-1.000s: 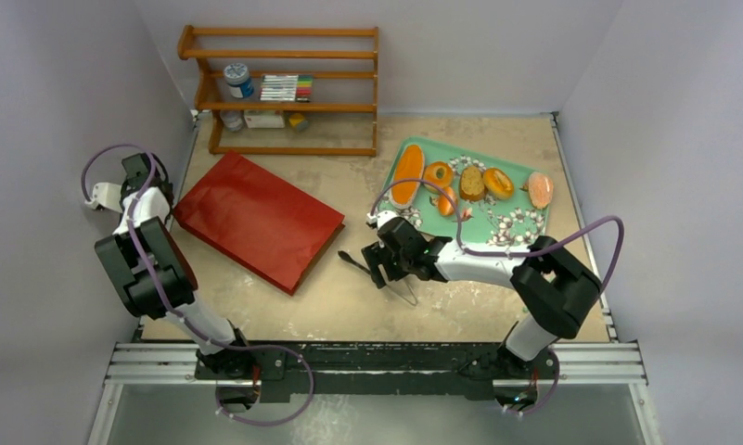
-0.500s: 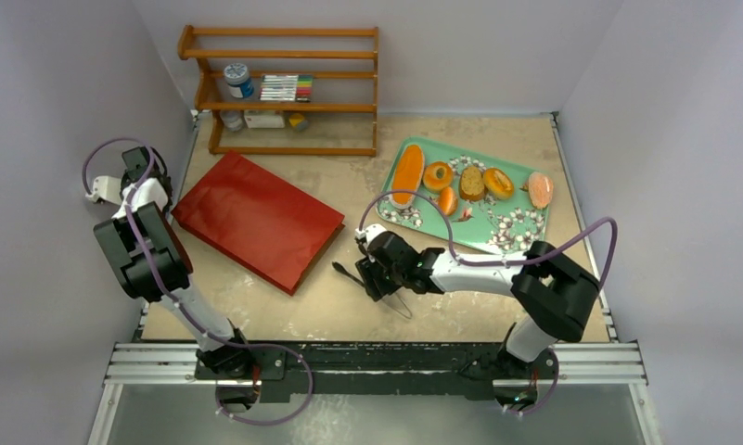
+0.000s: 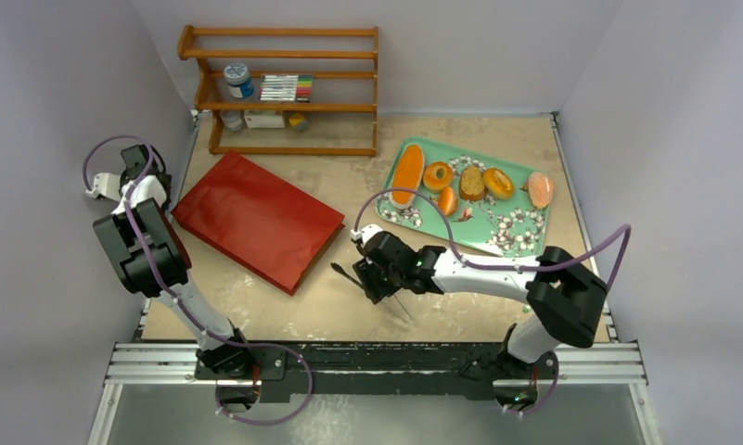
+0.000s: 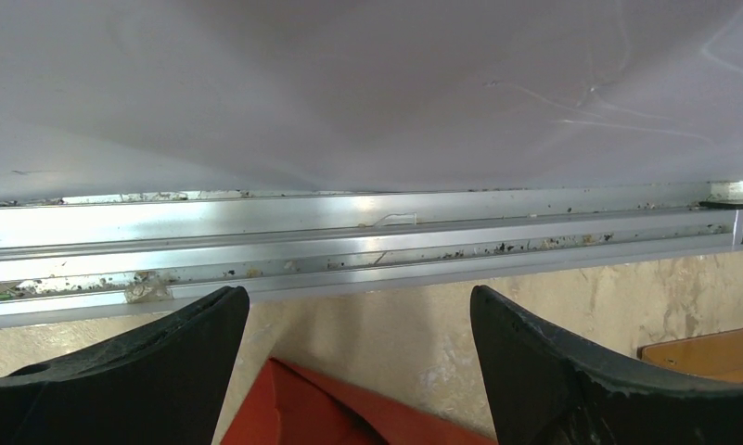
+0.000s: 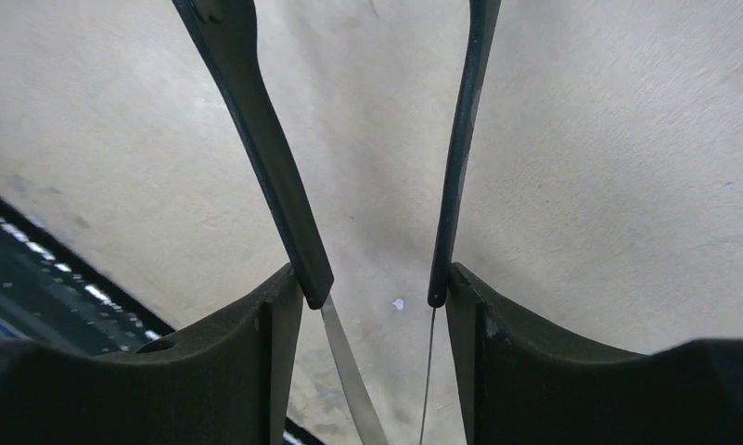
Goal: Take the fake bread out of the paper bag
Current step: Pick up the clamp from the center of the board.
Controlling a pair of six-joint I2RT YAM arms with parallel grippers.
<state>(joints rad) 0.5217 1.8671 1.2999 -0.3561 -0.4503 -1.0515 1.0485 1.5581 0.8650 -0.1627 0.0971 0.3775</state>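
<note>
Flat red paper bag [image 3: 256,221], long axis diagonal, lies left of the right tool [image 3: 372,273] pinching tongs [image 3: 341,273]; the spread left tool [image 4: 358,306] hovers by its far corner; fake bread [image 3: 407,174] rests on the tray [image 3: 516,227].

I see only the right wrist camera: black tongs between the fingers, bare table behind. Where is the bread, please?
Observer: The bread pieces lie on the green tray, farther back and to the right of the right gripper.
Operator: And the red bag?
Observer: The bag lies flat on the table, left of that gripper.
Operator: Is the left gripper busy?
Observer: No, the left gripper is open with nothing in it, beside the bag's left corner.
</note>
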